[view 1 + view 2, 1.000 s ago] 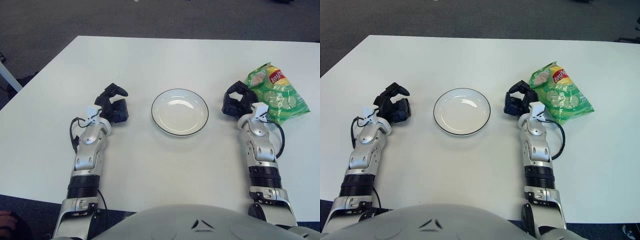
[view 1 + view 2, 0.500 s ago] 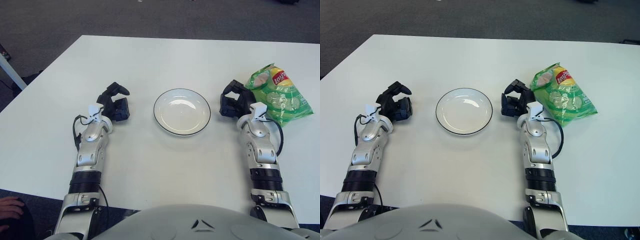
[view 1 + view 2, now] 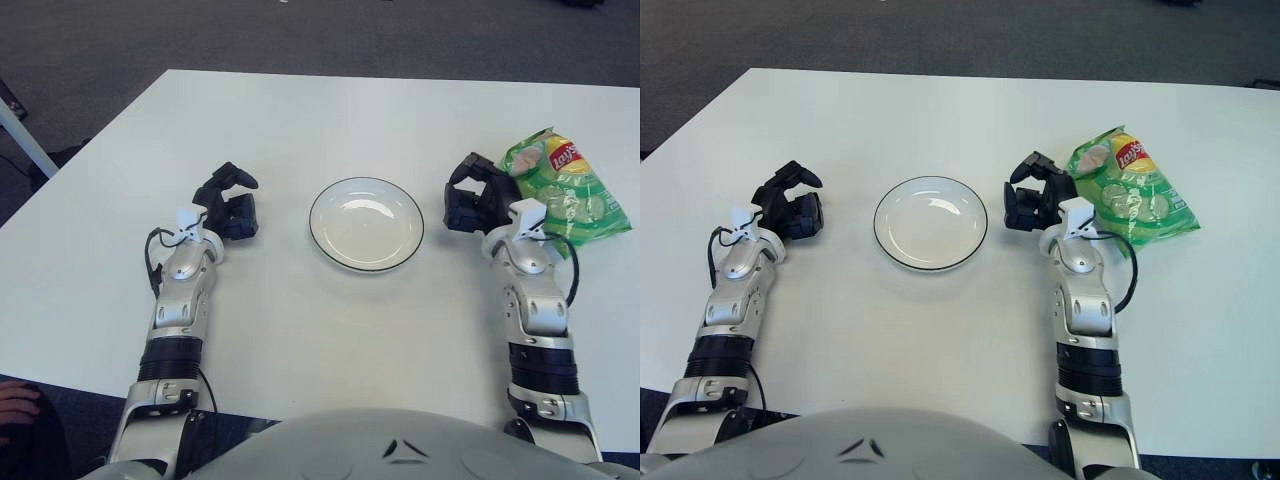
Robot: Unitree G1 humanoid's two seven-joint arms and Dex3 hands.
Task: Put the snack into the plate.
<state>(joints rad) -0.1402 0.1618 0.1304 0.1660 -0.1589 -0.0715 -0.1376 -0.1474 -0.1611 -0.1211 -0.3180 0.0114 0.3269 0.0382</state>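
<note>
Left eye view: the right robot hand (image 3: 472, 198), fingers loosely curled and holding nothing, sits between the white plate (image 3: 366, 223) and the green Lay's chip bag (image 3: 566, 188). The left robot hand (image 3: 228, 207) lies left of the plate, also empty and loosely curled.

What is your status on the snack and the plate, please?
Right hand open beside chip bag, no grasp. Left hand idle, left of plate. Bag on table, plate bare. Path clear.

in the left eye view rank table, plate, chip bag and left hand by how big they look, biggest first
1. table
2. chip bag and plate: too alike to rank, and the right hand hides part of the bag
3. left hand
</note>
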